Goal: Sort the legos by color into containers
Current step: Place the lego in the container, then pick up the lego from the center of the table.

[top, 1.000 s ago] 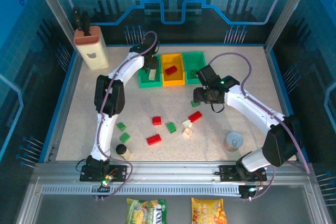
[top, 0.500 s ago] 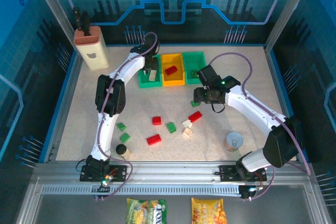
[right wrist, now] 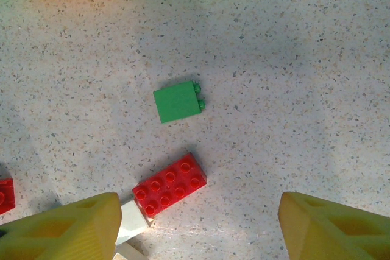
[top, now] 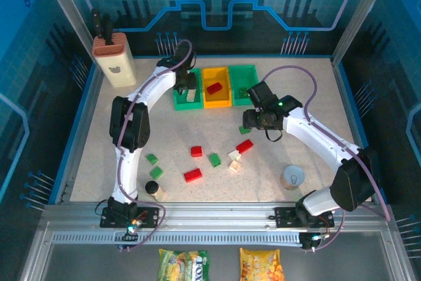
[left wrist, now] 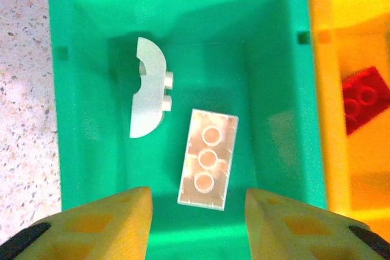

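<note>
Currently, left of the yellow-orange bin (left wrist: 323,89), the open, empty left end effector (left wrist: 196,202) overhangs a green bin (left wrist: 58,89) holding two cream legos (left wrist: 208,158). Right of it, the open, empty right end effector (right wrist: 200,211) overhangs a green lego (right wrist: 177,101) and a red lego (right wrist: 170,184).

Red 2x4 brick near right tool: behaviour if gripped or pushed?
The red brick looks like rigid moulded plastic, so probably stiff and light. It lies flat, studs up, so rolling or tipping seems unlikely. Its smooth sides may slip, and a push could shove the white brick touching its end.
</note>
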{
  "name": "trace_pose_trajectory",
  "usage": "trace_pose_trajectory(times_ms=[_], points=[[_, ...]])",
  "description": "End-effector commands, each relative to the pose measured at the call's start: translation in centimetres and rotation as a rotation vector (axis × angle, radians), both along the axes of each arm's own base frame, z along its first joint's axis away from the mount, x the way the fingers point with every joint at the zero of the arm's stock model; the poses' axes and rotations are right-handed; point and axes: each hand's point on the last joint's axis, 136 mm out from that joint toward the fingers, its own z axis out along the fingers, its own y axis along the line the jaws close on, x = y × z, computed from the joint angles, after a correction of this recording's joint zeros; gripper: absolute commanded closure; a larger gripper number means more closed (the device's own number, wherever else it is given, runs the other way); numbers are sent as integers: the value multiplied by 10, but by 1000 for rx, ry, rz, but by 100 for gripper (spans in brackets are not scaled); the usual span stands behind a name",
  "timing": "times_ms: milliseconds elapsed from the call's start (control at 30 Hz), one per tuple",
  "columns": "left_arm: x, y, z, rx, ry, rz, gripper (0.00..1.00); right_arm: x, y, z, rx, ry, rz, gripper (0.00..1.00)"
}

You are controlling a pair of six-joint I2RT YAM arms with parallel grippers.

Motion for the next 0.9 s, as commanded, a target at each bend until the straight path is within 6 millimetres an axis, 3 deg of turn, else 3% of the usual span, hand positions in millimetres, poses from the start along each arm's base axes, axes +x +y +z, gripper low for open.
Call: trace_pose_trajectory(times_ms=[0,233,533,867], points=[[-26,2,21,-44,25,-37,55,-5,-3,-5,-8,29,-14,30],[-74,10,29,-67,76,-86,55,-6,1,-13,-19,69,21,31],[-134,39,38,-74,138,-114,54,-8,8,-31,-34,133,73,31],[-171,72,48,-65,152,-93,54,8,20,-49,-56,162,135,31]])
